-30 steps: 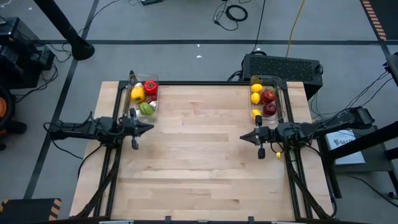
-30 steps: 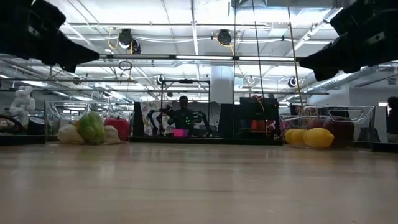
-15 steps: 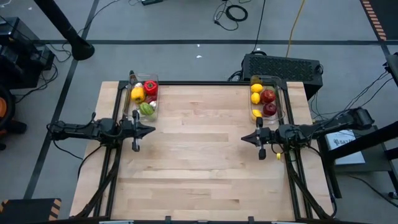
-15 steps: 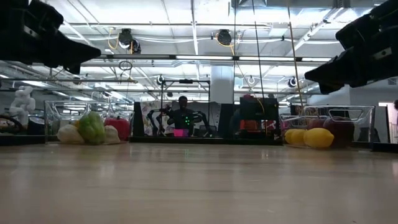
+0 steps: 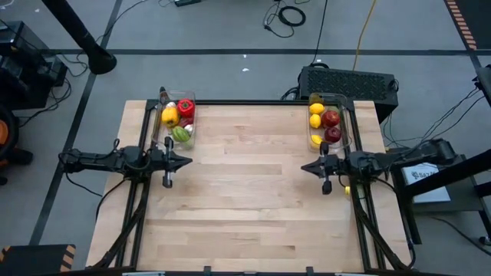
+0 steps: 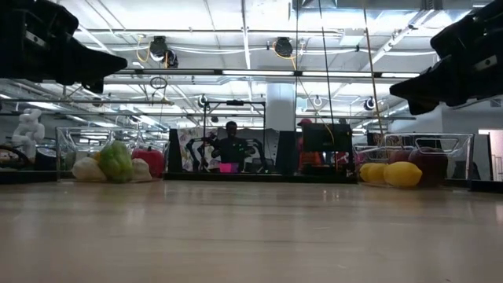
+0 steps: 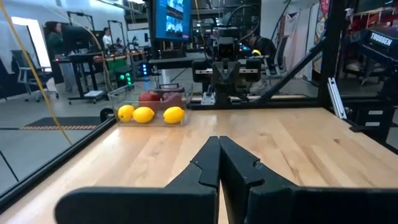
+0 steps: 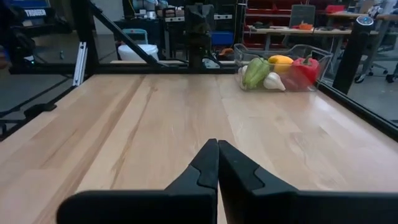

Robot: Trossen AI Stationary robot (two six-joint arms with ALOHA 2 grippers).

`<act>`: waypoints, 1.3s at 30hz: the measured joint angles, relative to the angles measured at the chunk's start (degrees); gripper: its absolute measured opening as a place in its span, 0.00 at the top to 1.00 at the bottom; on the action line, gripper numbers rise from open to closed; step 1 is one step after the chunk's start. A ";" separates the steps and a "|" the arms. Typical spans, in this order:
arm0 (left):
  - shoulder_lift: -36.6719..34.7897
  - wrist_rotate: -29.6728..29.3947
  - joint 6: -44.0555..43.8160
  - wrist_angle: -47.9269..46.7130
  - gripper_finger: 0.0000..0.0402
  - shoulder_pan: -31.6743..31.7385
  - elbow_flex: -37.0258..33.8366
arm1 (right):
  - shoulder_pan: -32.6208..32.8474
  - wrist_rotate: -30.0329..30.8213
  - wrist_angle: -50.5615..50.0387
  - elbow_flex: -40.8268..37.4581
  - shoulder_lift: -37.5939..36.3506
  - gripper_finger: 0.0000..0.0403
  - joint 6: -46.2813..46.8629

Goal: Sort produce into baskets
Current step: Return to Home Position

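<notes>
The wooden surface (image 5: 245, 207) is bare in its middle; all produce lies in two clear bins at the far corners. The left arm (image 5: 103, 159) reaches in over the left edge and the right arm (image 5: 387, 161) over the right edge, both level and pointing toward each other. The left jaws hang above the surface near the left bin (image 5: 176, 95), on its nearer side, and both wrist views show each pair of jaws pressed closed with nothing between them. The right jaws hang likewise near the right bin (image 5: 328, 96), by its nearer end. A black box (image 5: 349, 80) stands behind the right bin, off the surface.

In the left bin lie a red pepper (image 5: 185, 106), a yellow piece (image 5: 169, 116), a green piece (image 5: 181, 134) – perhaps a pepper, the shape is not clear – and white garlic (image 8: 273, 81). In the right bin lie two red apples (image 5: 331, 117) and three lemons (image 7: 143, 114) – the apples at the outer side, the lemons along the inner side.
</notes>
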 joint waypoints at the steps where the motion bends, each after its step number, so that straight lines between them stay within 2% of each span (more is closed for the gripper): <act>1: -0.02 -0.02 -0.02 -0.01 0.98 0.00 0.00 | 0.00 -0.02 -1.18 0.00 -1.38 1.00 0.01; 9: 0.79 -0.02 -1.23 -0.17 0.98 0.00 -0.02 | 0.00 -0.13 -9.82 0.00 -13.02 1.00 -1.96; 14: 2.24 -0.02 -1.92 -0.22 0.98 0.00 -0.02 | -0.04 -2.88 -10.37 0.08 -19.76 1.00 -3.60; 24: 3.65 -0.08 -1.92 -0.12 0.98 0.00 -0.04 | -2.24 -3.24 -9.56 0.07 -19.50 1.00 -5.33; 28: 3.63 -0.49 -1.05 1.04 0.98 0.00 -0.07 | -5.13 -7.92 -8.36 0.04 -19.58 1.00 -6.39; 33: 3.58 -1.07 1.31 2.52 0.98 0.00 -0.07 | -10.31 -10.93 -8.19 0.04 -19.58 1.00 -4.90; 39: 3.58 -2.25 2.17 2.76 0.98 0.00 -0.07 | -11.63 -13.29 -10.59 0.04 -19.56 1.00 -0.56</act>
